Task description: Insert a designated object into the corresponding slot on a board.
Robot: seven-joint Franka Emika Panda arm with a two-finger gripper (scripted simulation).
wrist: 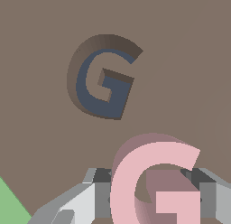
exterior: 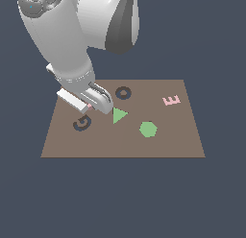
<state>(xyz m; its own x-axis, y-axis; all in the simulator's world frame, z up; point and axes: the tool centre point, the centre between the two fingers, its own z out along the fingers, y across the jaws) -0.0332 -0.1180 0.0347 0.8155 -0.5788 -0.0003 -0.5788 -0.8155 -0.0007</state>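
Gripper (wrist: 153, 196) clamped the pink G (wrist: 155, 182), cut off by the frame edge; exterior view hid it almost entirely. Slot (wrist: 101, 83) on board (exterior: 168, 141) lay unobstructed.

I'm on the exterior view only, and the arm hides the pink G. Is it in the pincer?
Observer: Yes. The wrist view shows the pink G sitting between the fingers of the pincer.
Operator: Is the slot empty?
Observer: Yes. The G-shaped slot shows its bare navy floor.
Operator: Is the piece over the slot?
Observer: Not yet. In the wrist view a strip of bare board shows between the piece and the slot.
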